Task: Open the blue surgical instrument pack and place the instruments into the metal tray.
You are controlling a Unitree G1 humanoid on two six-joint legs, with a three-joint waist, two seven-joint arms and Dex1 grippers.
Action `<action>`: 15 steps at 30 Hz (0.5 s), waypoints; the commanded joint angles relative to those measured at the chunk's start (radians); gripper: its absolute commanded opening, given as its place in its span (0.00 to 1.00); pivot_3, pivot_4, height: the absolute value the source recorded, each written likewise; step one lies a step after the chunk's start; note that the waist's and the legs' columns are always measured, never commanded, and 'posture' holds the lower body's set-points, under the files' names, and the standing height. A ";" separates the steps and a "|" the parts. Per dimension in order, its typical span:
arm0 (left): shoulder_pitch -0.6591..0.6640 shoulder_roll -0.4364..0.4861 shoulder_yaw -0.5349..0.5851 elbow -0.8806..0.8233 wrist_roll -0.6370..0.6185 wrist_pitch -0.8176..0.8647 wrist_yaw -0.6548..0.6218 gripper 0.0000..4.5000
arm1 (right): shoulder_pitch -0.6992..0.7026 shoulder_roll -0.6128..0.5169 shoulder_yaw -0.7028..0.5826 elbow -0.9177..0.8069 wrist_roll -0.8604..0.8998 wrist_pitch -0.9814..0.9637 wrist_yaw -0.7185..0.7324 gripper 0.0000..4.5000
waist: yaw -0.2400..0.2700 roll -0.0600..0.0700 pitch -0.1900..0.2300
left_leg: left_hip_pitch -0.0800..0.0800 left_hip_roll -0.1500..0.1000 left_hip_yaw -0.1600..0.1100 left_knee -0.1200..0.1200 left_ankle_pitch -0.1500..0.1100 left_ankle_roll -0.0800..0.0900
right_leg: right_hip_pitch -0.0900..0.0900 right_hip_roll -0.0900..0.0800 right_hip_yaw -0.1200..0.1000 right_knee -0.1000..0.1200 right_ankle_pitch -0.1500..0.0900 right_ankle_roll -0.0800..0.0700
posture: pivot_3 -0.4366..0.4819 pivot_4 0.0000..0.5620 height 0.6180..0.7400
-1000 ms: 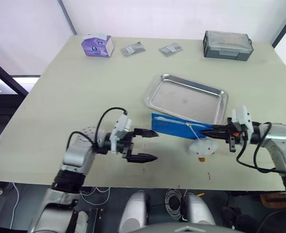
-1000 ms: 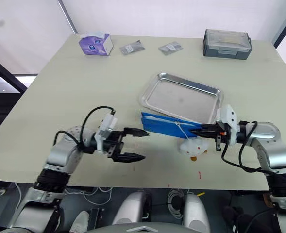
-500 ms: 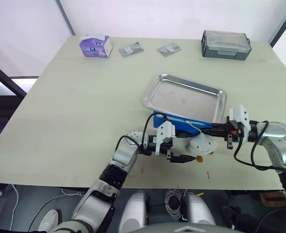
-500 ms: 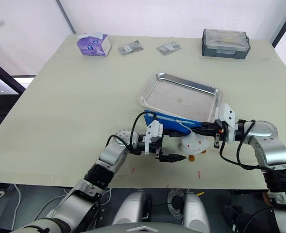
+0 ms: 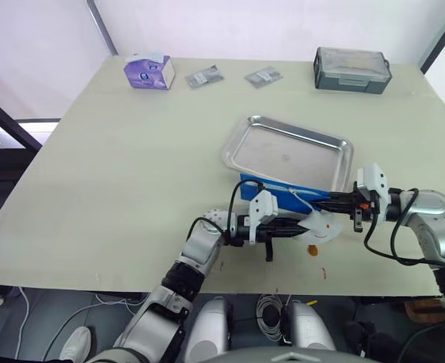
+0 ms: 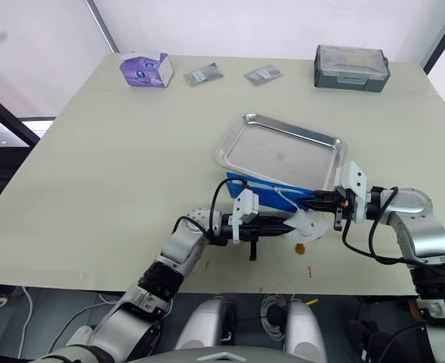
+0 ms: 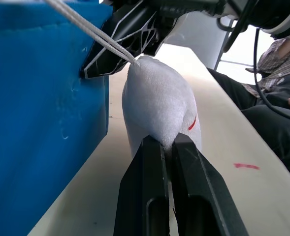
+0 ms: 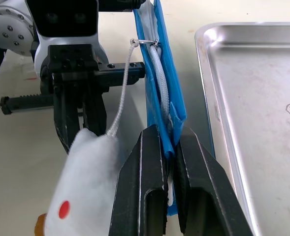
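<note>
Wide pale table (image 5: pixel 131 166). Metal tray (image 5: pixel 288 154) right of centre. Blue surgical instrument pack (image 5: pixel 282 197) on edge just below the tray's near rim, not touching it. Grey lidded box (image 5: pixel 353 69) at upper right. Right pincer (image 8: pixel 168 147) clamped on the pack's edge. Left pincer (image 7: pixel 167 147) pinched on the white plush charm (image 7: pixel 159 105) hanging by its cord.

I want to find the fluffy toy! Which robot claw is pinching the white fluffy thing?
The left gripper pinches the white fluffy toy. The right gripper is different: it is shut on the edge of the blue surgical instrument pack, beside the metal tray.
</note>
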 commanded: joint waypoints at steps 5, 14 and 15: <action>0.018 0.235 0.124 -0.240 -0.137 0.150 -0.100 0.00 | -0.008 -0.005 -0.035 -0.016 0.027 -0.029 0.009 0.00 | 0.003 0.000 0.000 | 0.000 0.000 -0.001 0.000 0.000 0.000 | 0.000 0.000 0.000 0.000 0.000 0.000 | 0.48 0.27 0.89; 0.000 0.499 0.220 -0.193 -0.154 0.184 -0.245 0.00 | -0.014 -0.002 -0.031 -0.001 0.025 -0.045 0.036 0.00 | 0.003 0.000 0.001 | 0.000 0.000 0.000 -0.001 0.000 0.000 | 0.000 0.000 0.000 0.000 0.000 0.000 | 0.48 0.27 0.89; -0.001 0.514 0.225 -0.180 -0.151 0.189 -0.254 0.00 | -0.014 -0.002 -0.030 0.000 0.024 -0.047 0.038 0.00 | 0.004 0.000 0.001 | 0.000 0.000 0.000 -0.001 0.000 0.000 | 0.000 0.000 0.000 -0.001 0.000 0.000 | 0.48 0.27 0.89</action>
